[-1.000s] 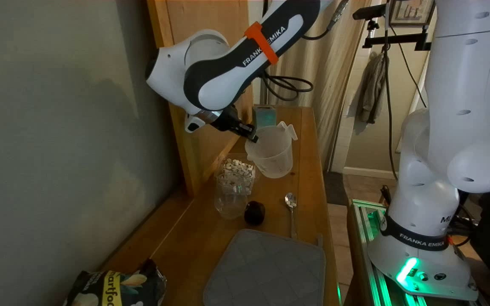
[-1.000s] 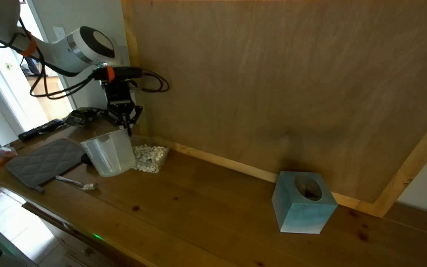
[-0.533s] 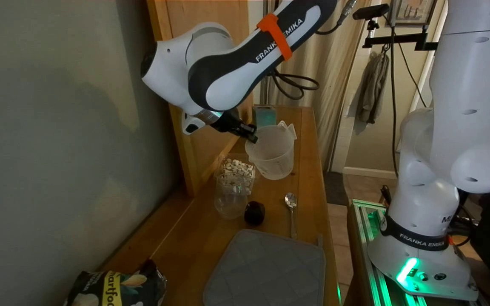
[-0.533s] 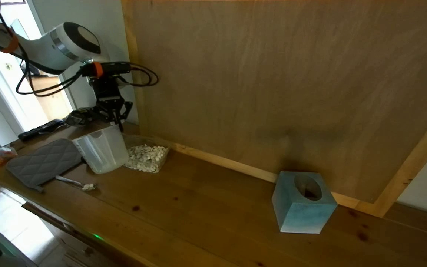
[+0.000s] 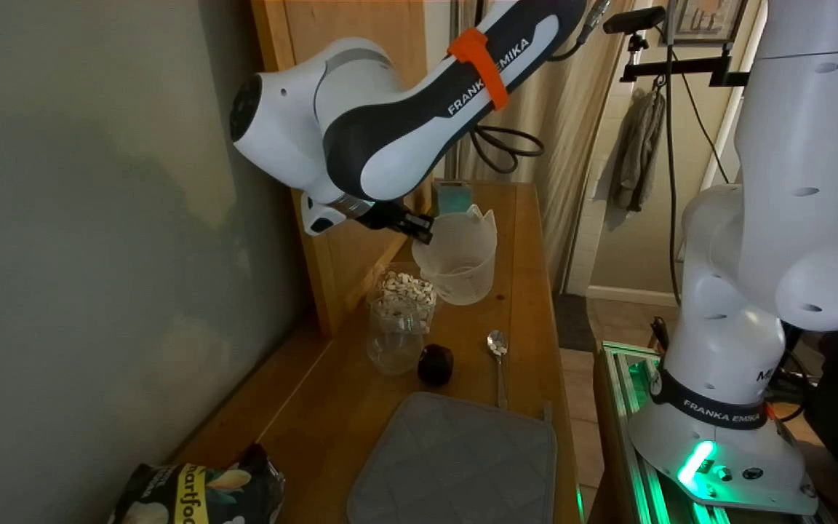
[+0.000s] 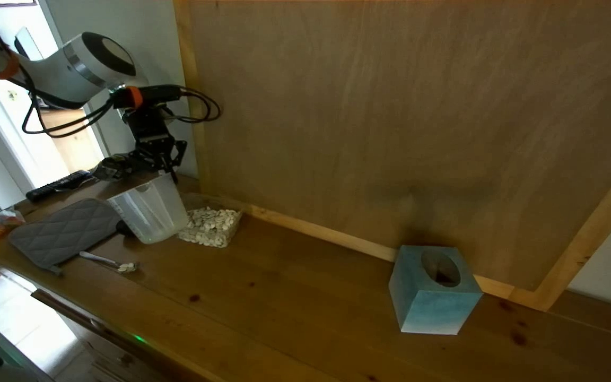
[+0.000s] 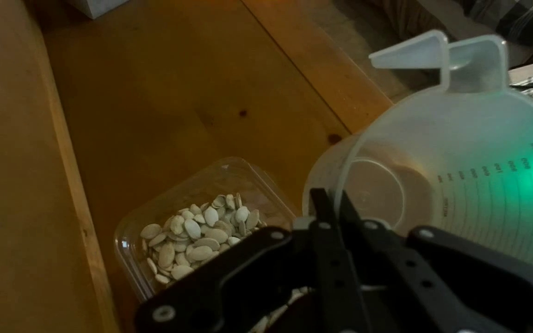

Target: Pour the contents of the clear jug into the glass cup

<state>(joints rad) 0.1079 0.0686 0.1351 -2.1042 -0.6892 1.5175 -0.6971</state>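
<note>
My gripper (image 7: 333, 196) is shut on the rim of the clear jug (image 7: 474, 134), one finger inside its wall and one outside. The translucent jug hangs above the table, leaning so its mouth faces partly toward the pot-holder end; this tilt shows in both exterior views, with the jug (image 5: 459, 258) and gripper (image 5: 425, 231) in one place and the jug (image 6: 151, 212) and gripper (image 6: 172, 178) again. The jug is empty. The glass cup (image 5: 394, 342) stands upright, nearer that camera than the jug; in the remaining exterior view it is hidden.
Behind the cup sits a clear plastic tub of pale seeds (image 7: 201, 236), against the wooden panel (image 6: 390, 122). A dark round object (image 5: 435, 365) is beside the cup. A spoon (image 5: 497, 348), grey pot holder (image 5: 463, 458), snack bag (image 5: 204, 487) and blue tissue box (image 6: 435, 297) lie around.
The gripper has carried the jug a little way toward the cup's end of the table and slightly upward. The jug leans somewhat more than before. Cup and tub have stayed put.
</note>
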